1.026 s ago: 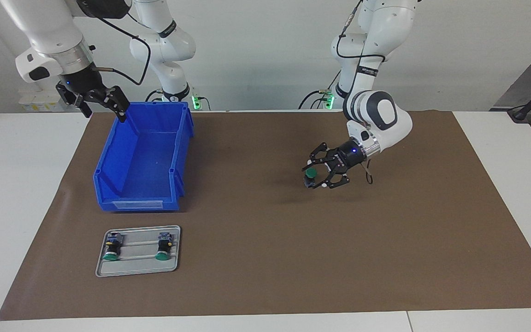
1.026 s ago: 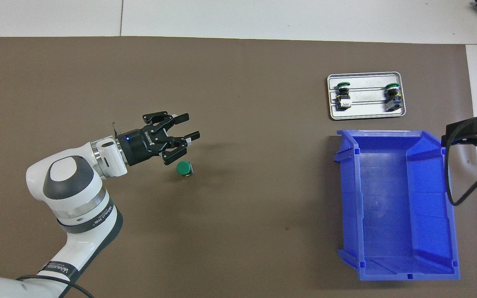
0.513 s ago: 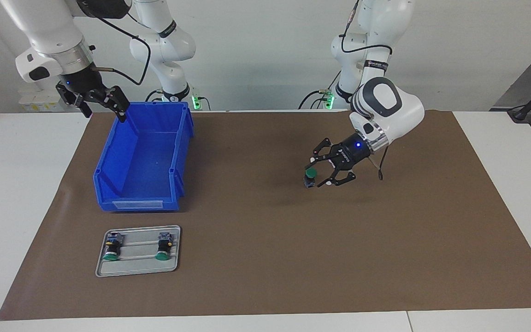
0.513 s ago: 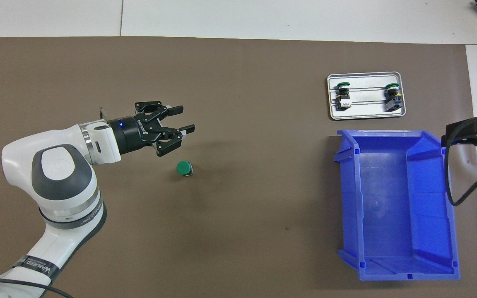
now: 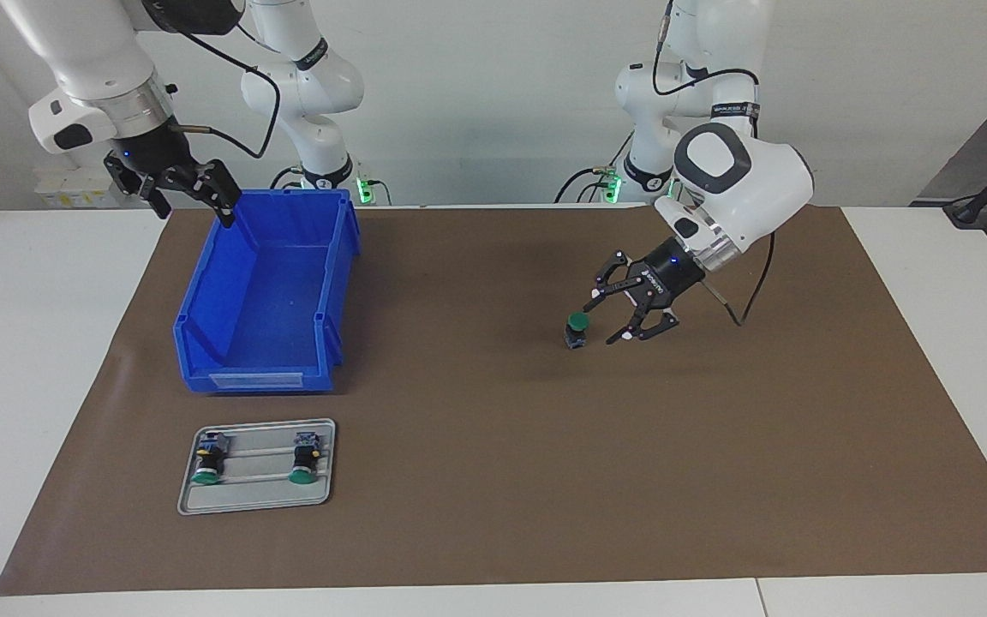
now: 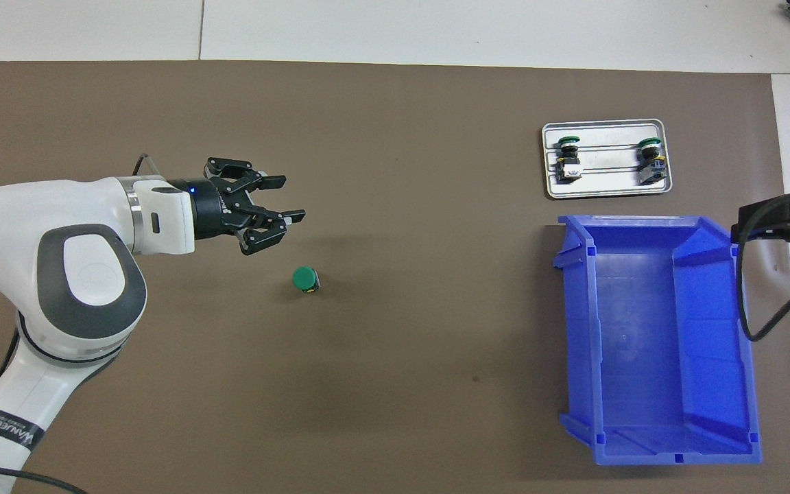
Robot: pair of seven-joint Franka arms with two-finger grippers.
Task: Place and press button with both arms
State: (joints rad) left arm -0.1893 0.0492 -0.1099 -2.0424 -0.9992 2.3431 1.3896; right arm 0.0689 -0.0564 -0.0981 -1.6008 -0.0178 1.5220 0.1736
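Note:
A green-capped button [image 5: 577, 329] [image 6: 305, 279] stands upright on the brown mat, cap up, with nothing touching it. My left gripper [image 5: 609, 321] [image 6: 291, 200] hangs open and empty just beside it, well above the mat, toward the left arm's end. Two more buttons [image 5: 208, 458] [image 5: 305, 457] lie on a grey tray [image 5: 258, 490] [image 6: 604, 185]. My right gripper [image 5: 194, 204] [image 6: 779, 219] waits open and empty, raised over the blue bin's edge at the right arm's end.
The blue bin [image 5: 202, 283] [image 6: 649, 336] sits empty on the mat toward the right arm's end, nearer to the robots than the tray. The brown mat [image 5: 476, 480] covers most of the white table.
My left gripper has drawn away from the button toward the left arm's end and risen slightly, still open. The button has stayed put. The right arm has not moved.

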